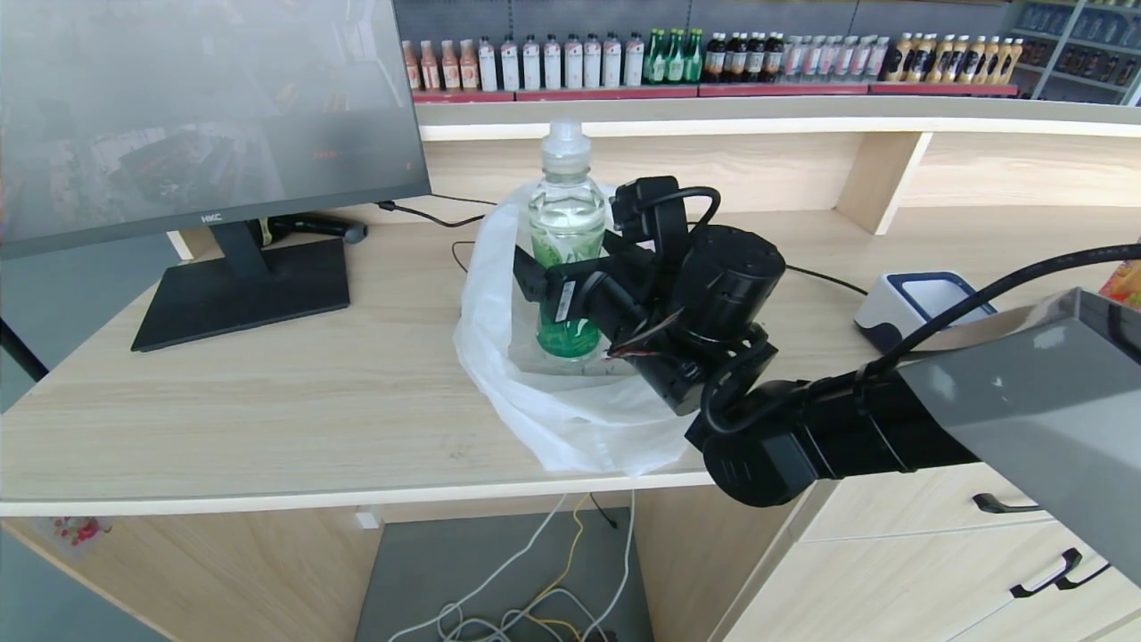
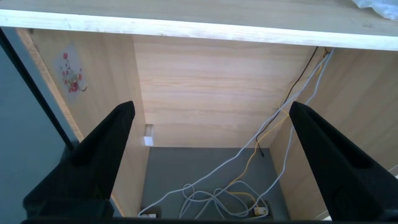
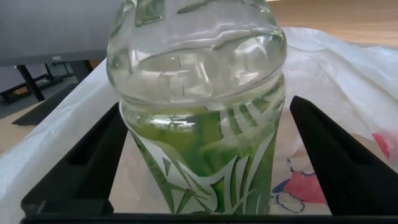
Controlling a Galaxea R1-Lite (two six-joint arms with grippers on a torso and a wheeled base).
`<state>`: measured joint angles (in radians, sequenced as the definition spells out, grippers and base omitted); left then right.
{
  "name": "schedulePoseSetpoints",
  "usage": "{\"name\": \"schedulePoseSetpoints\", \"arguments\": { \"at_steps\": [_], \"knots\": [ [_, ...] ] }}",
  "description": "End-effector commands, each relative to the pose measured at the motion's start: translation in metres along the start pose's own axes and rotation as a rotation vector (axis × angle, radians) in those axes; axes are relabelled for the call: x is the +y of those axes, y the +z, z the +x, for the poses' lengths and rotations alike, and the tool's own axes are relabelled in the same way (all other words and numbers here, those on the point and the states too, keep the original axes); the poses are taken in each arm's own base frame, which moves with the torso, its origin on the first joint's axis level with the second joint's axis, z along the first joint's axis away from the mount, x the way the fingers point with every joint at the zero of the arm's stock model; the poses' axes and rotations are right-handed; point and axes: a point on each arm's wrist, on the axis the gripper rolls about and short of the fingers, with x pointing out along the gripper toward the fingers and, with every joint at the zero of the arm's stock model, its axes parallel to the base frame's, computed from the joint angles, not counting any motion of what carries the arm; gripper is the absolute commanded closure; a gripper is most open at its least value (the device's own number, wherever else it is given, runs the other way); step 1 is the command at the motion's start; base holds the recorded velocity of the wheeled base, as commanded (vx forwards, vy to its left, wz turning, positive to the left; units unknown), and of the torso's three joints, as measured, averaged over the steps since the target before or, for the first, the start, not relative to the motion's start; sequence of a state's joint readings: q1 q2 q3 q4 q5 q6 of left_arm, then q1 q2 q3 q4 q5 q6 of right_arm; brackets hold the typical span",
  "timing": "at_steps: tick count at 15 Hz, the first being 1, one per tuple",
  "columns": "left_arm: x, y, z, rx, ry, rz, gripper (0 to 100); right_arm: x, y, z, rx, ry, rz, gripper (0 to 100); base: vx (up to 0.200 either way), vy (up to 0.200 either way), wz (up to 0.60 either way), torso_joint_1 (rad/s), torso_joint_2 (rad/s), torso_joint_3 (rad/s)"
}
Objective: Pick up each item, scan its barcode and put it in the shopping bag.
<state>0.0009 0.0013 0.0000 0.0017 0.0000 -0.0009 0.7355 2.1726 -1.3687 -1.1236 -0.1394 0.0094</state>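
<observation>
Two arms to report. My right arm enters from the lower right of the head view and slants up toward the centre. Its wrist is bent so the right gripper [image 1: 570,267] sits level with the middle of the bottle [image 1: 565,214]. In the right wrist view its fingers [image 3: 93,162] stand spread wide, one on each side of the bottle, flanking it rather than squeezing it. I see a thin gap on at least one side.

My left gripper [image 2: 211,109] hangs low in front of the counter [image 1: 267,392], facing the recess beneath it. Its fingers are wide apart with nothing between them, and loose cables [image 2: 230,180] lie on the floor beyond.

Counting things: one bottle, clear with a green label and a pale cap, stands upright inside one white shopping bag [image 1: 570,419]. The bag lies slumped open at the centre of the frame. One barcode scanner [image 1: 923,308] sits on the counter right of centre, well apart from the bag. One monitor [image 1: 196,107] fills the upper left
</observation>
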Motion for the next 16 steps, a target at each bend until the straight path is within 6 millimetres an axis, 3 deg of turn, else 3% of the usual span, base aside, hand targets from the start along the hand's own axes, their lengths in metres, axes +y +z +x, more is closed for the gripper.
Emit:
{"name": "schedulePoseSetpoints", "arguments": {
  "at_steps": [1,3,6,8,12,16],
  "knots": [
    [0.000,0.000,0.000,0.000,0.001,-0.001,0,0.007,0.007,-0.004,-0.007,0.017,0.008,0,0.000,0.000,0.00,0.000,0.00,0.000],
    [0.000,0.000,0.000,0.000,-0.001,-0.001,0,0.027,0.016,-0.010,-0.020,0.040,0.025,0,0.000,0.000,0.00,0.000,0.00,0.000],
    [0.000,0.000,0.000,0.000,0.001,-0.001,0,0.037,0.028,-0.021,-0.022,0.054,0.041,0,0.000,0.000,0.00,0.000,0.00,0.000],
    [0.000,0.000,0.000,0.000,0.001,-0.001,0,0.031,0.036,-0.028,-0.023,0.039,0.039,0,0.000,0.000,0.00,0.000,0.00,0.000],
    [0.000,0.000,0.000,0.000,0.001,-0.001,0,-0.003,0.039,-0.029,-0.018,-0.026,0.007,0,0.000,0.000,0.00,0.000,0.00,0.000],
    [0.000,0.000,0.000,0.000,0.001,-0.001,0,-0.005,0.031,-0.028,-0.001,-0.025,0.002,0,0.000,0.000,0.00,0.000,0.00,0.000]
  ]
}}
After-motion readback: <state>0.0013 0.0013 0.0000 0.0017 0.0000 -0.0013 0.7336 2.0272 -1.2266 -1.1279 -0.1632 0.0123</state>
